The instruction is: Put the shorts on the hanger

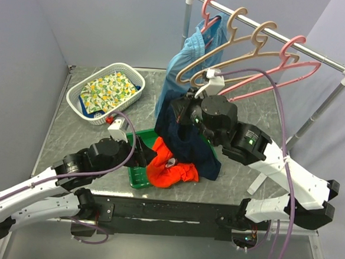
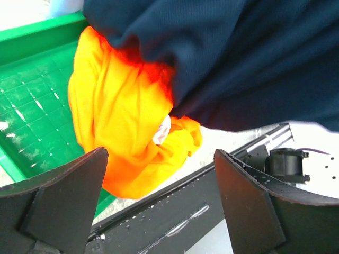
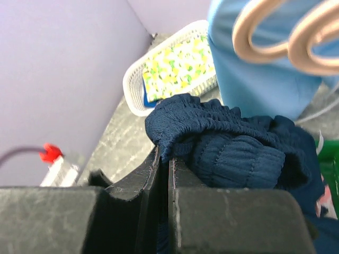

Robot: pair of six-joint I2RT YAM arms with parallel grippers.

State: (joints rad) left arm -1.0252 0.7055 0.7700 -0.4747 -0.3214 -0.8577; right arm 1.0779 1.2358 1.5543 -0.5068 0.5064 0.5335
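Observation:
The navy shorts [image 1: 196, 150] hang bunched from my right gripper [image 1: 187, 114], which holds them up over the table's middle, below the rail. In the right wrist view my right gripper [image 3: 164, 157] is shut on the gathered waistband of the shorts [image 3: 233, 151]. Two beige hangers [image 1: 234, 24] [image 1: 262, 42] hang side by side on the rail; either could be the hanger. They show blurred above the shorts as beige hangers [image 3: 275, 37]. My left gripper [image 2: 160, 154] stands open by the table's front edge, nothing between its fingers, just short of the orange garment [image 2: 127, 121].
The orange garment [image 1: 171, 168] lies partly on a green tray [image 1: 135, 175]. Light-blue shorts [image 1: 186, 62] hang from a pink hanger [image 1: 209, 7]; another pink hanger [image 1: 292, 64] hangs further right. A white basket [image 1: 79, 102] with patterned cloth stands at the back left.

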